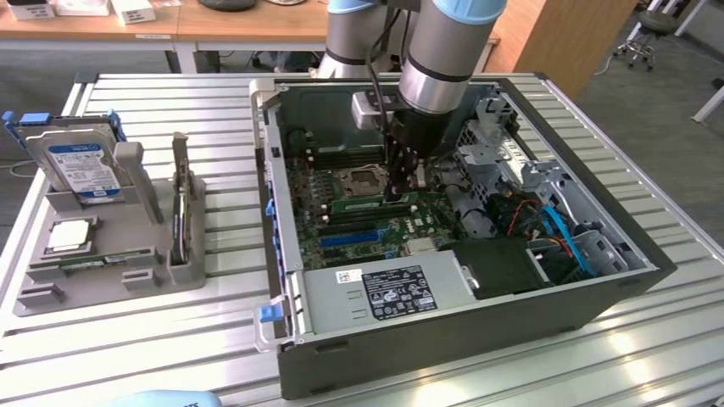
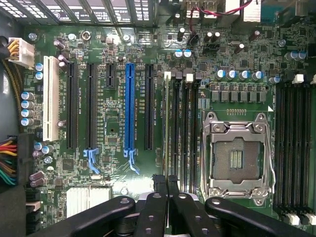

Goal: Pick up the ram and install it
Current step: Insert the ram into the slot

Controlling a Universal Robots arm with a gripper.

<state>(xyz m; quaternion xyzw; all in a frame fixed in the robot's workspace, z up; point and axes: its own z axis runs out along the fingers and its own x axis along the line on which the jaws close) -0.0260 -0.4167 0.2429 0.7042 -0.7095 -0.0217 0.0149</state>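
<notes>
End effector (image 1: 398,195) fingertips are sunk in the computer case (image 1: 453,335), blocked by its own body in the exterior view. Arm (image 1: 436,59) cut off by the picture edge above it. Ram (image 1: 359,206) under the end effector is partly covered, chips and label too small to tell. Wrist view: fingers (image 2: 159,202) cut off at their bases; can't tell if they pinch the ram. Hard drive (image 1: 80,165) label, well apart from the end effector, too small to read.
</notes>
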